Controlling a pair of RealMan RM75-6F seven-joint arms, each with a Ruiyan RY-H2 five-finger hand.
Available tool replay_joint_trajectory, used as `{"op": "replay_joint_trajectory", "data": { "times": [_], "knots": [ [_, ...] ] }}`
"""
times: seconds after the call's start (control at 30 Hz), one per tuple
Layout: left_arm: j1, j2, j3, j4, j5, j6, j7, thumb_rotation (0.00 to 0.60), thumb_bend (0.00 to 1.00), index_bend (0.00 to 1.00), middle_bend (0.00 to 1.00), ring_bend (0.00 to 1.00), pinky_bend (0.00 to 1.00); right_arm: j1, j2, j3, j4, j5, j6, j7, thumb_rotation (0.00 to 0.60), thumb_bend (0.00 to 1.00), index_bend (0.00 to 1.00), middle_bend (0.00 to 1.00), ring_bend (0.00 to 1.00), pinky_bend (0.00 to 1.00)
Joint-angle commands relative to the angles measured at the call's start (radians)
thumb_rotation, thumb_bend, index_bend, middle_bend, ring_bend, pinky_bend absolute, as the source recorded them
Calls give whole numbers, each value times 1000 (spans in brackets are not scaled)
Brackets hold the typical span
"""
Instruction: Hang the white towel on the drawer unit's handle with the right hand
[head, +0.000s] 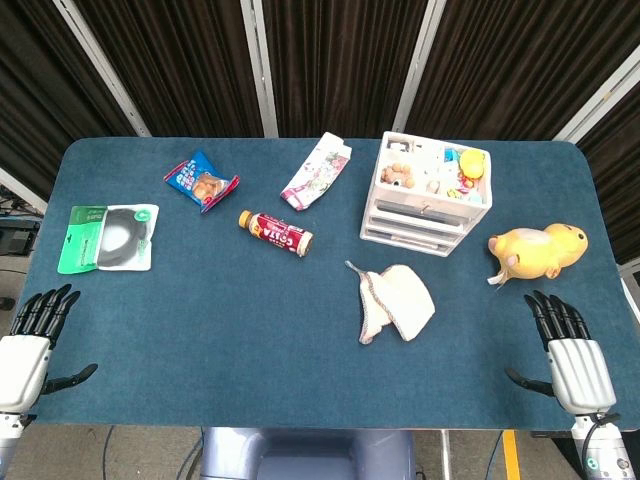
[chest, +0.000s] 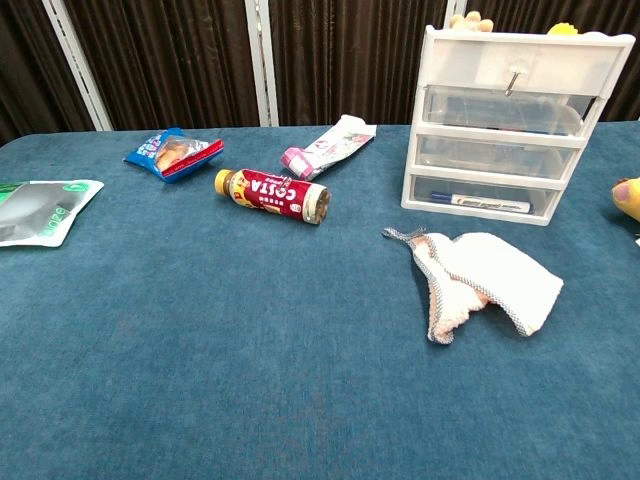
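Bottle (chest: 272, 194) label reads "COSTA"; other packs' print unreadable. White towel (head: 397, 300) lies crumpled w/ drawer unit (head: 429, 194) just behind, well left of right hand (head: 573, 358) fingers, spread, empty; left hand (head: 28, 340) likewise open; both hands' wrists cut off.

The head view is looking steeply down from high above, taking in the whole table (head: 300, 360). The chest view is looking forward from low and near, toward the curtain (chest: 180, 60). Both are showing the towel (head: 396, 302) and the drawers (chest: 510, 120).
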Motion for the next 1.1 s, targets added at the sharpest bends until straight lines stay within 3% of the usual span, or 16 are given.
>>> {"op": "replay_joint_trajectory", "data": {
  "times": [0.03, 0.13, 0.37, 0.63, 1.1],
  "knots": [
    [-1, 1, 1, -1, 0, -3, -2, 600, 1, 0, 0, 0, 0, 18, -4, 9, -29, 20, -32, -17, 600, 0, 7, 319, 380, 611],
    [-1, 2, 1, -2, 2, -2, -6, 600, 0, 0, 0, 0, 0, 48, -16, 23, -62, 64, -90, -57, 600, 0, 8, 413, 482, 711],
    [-2, 7, 2, -5, 2, -3, -13, 600, 0, 0, 0, 0, 0, 131, -94, 48, -147, 201, -232, -240, 600, 0, 41, 549, 597, 794],
    [-1, 13, 6, -10, 3, -5, -23, 600, 0, 0, 0, 0, 0, 227, -271, 108, -111, 373, -296, -408, 600, 0, 93, 734, 745, 883],
    [-8, 25, 3, -25, -16, -26, -49, 600, 0, 0, 0, 0, 0, 405, -488, 195, 62, 643, -369, -602, 600, 0, 104, 761, 767, 894]
  ]
}}
